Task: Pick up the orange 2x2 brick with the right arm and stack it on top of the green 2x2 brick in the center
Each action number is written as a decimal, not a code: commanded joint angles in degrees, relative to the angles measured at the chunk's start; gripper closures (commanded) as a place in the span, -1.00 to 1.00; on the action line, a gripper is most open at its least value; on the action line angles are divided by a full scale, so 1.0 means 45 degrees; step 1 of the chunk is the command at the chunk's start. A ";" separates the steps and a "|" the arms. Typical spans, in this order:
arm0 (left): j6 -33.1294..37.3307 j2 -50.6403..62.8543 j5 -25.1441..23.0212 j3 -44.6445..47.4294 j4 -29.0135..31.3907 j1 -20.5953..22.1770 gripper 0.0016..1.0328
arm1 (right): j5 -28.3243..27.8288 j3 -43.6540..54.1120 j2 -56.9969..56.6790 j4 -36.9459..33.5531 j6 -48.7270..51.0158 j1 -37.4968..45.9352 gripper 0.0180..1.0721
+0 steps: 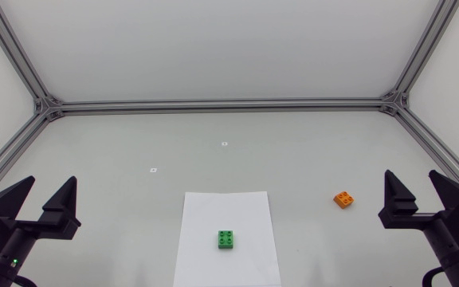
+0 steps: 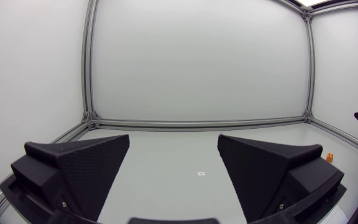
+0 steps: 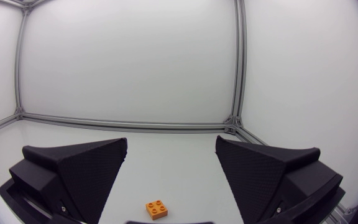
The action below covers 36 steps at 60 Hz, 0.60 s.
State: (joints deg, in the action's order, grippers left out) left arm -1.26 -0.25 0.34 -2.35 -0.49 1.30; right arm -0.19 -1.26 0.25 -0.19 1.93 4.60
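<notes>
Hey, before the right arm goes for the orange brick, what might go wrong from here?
The orange brick lies slightly turned ahead of the open right hand, so closing on it may catch its corners and twist it. The green brick rests on a paper sheet, which might slide when the stack is pressed down.

Bare table surface between right gripper and orange brick. Brick sits just ahead and inward of the spread fingers, free on all four sides. From orange brick to green brick: open stretch of tabletop, then white sheet, lying flat, no hindrance to a pass. Green brick alone on the sheet, room all round and above. Left gripper well apart at the opposite side, fingers spread, outside that lane. Two small markers farther back, flat, off the route. Metal frame rails bound the table's back and sides, closest along the right arm's outer side.
</notes>
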 commanded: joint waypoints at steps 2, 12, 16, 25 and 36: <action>0.0162 -0.0100 -0.0056 0.0522 0.0168 -0.0035 -0.92 | -0.0037 0.0299 -0.0134 -0.0037 0.0058 -0.0065 -0.93; 0.0162 -0.0100 -0.0056 0.0522 0.0187 -0.0035 -0.92 | -0.0017 0.0299 -0.0134 -0.0017 0.0058 -0.0046 -0.93; 0.0162 -0.0100 -0.0056 0.0522 0.0187 -0.0035 -0.92 | -0.0017 0.0299 -0.0154 0.0022 0.0058 -0.0065 -0.93; 0.0162 -0.0100 -0.0056 0.0522 0.0187 -0.0035 -0.92 | -0.0037 0.0201 -0.0154 0.0158 0.0097 -0.0085 -0.93; 0.0162 -0.0100 -0.0056 0.0522 0.0168 -0.0035 -0.92 | 0.0178 -0.0346 -0.0154 0.0373 0.0137 -0.0065 -0.93</action>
State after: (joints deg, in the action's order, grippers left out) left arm -1.26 -0.25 0.32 -2.35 -0.49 1.30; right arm 0.08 -1.28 0.25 0.47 1.93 4.60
